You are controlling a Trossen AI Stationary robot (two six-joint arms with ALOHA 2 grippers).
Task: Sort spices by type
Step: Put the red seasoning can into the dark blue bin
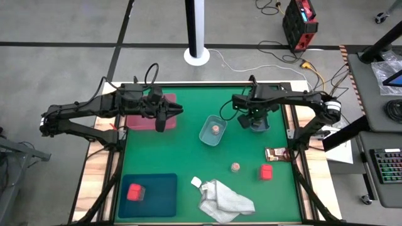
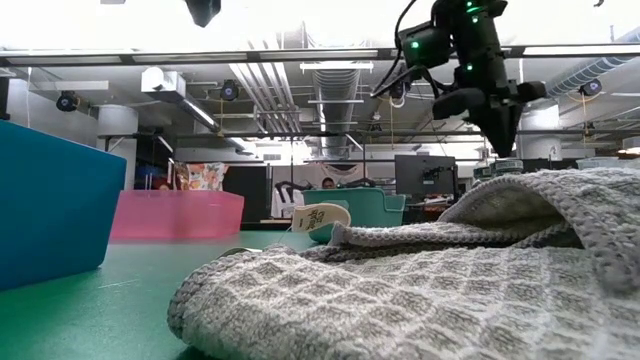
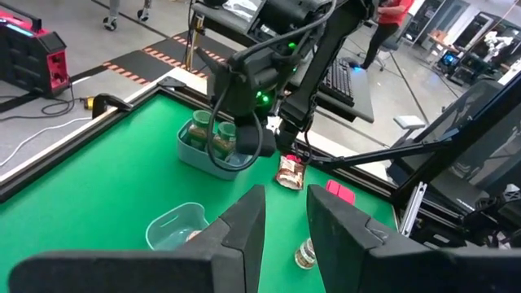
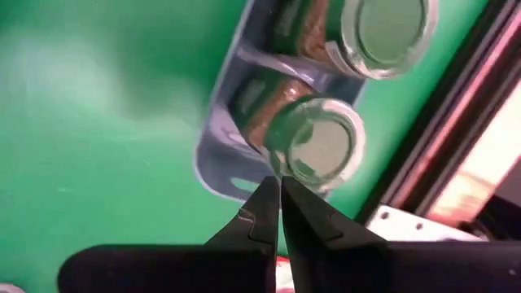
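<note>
My right gripper (image 1: 254, 120) (image 4: 279, 189) hovers shut above a bluish tub (image 1: 259, 123) near the far right of the table. Two dark green jars (image 4: 313, 140) (image 4: 383, 28) stand upright in that tub. My left gripper (image 1: 168, 113) (image 3: 285, 203) is open and empty at the edge of the pink tray (image 1: 143, 118). One tan-topped jar (image 1: 215, 130) sits in a clear tub (image 1: 212, 133); the other (image 1: 235, 167) stands on the mat. One red block (image 1: 135, 192) lies on the teal tray (image 1: 151, 196), the other (image 1: 266, 171) on the mat. A brown sachet (image 1: 276, 154) lies flat by the right edge.
A white-grey waffle cloth (image 1: 223, 199) lies crumpled at the near edge and fills the low view (image 2: 420, 290), with a small white piece (image 1: 196, 182) beside it. Bare green mat lies between the pink tray and the teal tray on the left side.
</note>
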